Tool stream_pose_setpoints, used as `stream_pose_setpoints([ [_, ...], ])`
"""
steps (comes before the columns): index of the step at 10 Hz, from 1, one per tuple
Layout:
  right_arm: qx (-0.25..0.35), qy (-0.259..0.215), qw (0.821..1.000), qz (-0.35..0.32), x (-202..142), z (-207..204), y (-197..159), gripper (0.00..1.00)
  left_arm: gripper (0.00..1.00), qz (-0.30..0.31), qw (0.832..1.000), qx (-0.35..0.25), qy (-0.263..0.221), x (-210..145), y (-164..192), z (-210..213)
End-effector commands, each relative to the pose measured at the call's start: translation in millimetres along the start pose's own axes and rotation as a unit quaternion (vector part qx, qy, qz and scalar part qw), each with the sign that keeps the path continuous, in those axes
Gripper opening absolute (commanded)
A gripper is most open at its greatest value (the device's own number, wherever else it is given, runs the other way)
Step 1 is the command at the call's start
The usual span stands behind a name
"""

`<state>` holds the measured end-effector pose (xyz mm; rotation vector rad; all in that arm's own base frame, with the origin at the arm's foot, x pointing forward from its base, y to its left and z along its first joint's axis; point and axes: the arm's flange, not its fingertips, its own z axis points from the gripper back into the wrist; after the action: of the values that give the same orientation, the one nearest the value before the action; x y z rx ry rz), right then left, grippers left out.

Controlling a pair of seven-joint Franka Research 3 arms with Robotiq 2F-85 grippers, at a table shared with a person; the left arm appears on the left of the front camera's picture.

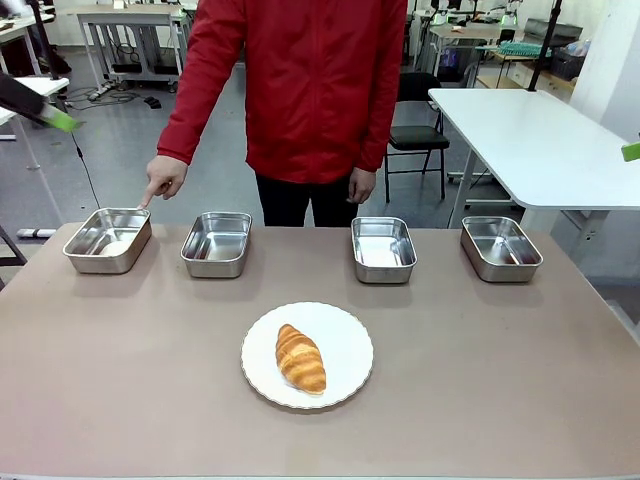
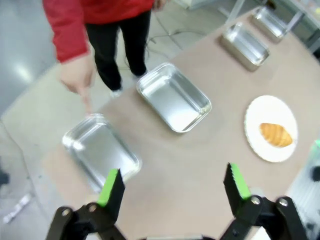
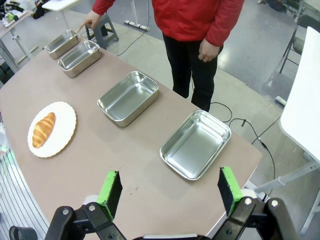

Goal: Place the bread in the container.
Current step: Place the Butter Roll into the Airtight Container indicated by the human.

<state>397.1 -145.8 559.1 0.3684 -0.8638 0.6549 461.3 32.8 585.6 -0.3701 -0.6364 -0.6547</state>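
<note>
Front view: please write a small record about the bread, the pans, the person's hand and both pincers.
bread: on the white plate, nearer the robot than the pans
container: far-left steel pan, empty; person's hand points at it
other pans: three, same row, empty
left pincer: open, holding nothing
right pincer: open, holding nothing

The front view faces the person (image 1: 320, 90) across the surface (image 1: 520, 380), while both wrist views look down from high opposite ends, sharing the bread (image 1: 300, 358).
</note>
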Motion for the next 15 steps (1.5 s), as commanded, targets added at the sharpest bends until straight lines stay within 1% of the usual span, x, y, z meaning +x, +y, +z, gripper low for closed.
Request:
stream_pose_setpoints([
  [1,0.002,-0.008,1.000,0.003,0.2,1.0,-0.1,1.00,1.00,0.041,0.997,0.011,0.058,18.6,-50.9,-52.9],
  [2,0.002,-0.008,1.000,0.003,0.2,1.0,-0.1,1.00,1.00,0.073,0.995,0.010,0.070,24.9,-73.5,-82.8],
  [3,0.002,-0.008,1.000,0.003,0.2,1.0,-0.1,1.00,1.00,0.110,0.992,0.031,0.047,24.1,-94.8,-113.0],
  [4,0.002,-0.008,1.000,0.003,0.2,1.0,-0.1,1.00,1.00,0.145,0.987,0.033,0.061,18.7,-108.1,-137.3],
  [5,0.002,-0.008,1.000,0.003,0.2,1.0,-0.1,1.00,1.00,0.163,0.983,0.043,0.073,4.0,-120.6,-157.5],
  [6,0.002,-0.008,1.000,0.003,0.2,1.0,-0.1,1.00,1.00,0.149,0.983,0.024,0.102,-10.6,-124.6,-162.7],
  [7,0.002,-0.008,1.000,0.003,0.2,1.0,-0.1,1.00,1.00,0.135,0.988,0.021,0.066,15.5,-120.3,-151.6],
  [11,0.002,-0.008,1.000,0.003,0.2,1.0,-0.1,1.00,1.00,0.135,0.988,0.021,0.066,15.5,-120.3,-151.6],
  [12,0.002,-0.008,1.000,0.003,0.2,1.0,-0.1,1.00,1.00,0.146,0.987,0.021,0.061,16.6,-122.1,-153.4],
  [13,0.002,-0.008,1.000,0.003,0.2,1.0,-0.1,1.00,1.00,0.146,0.988,0.029,0.043,17.1,-152.3,-163.3],
  [14,0.002,-0.008,1.000,0.003,0.2,1.0,-0.1,1.00,1.00,0.158,0.986,0.042,0.043,20.9,-183.2,-170.8],
  [15,0.002,-0.008,1.000,0.003,0.2,1.0,-0.1,1.00,1.00,0.204,0.974,0.071,0.070,23.0,-209.3,-180.4],
])
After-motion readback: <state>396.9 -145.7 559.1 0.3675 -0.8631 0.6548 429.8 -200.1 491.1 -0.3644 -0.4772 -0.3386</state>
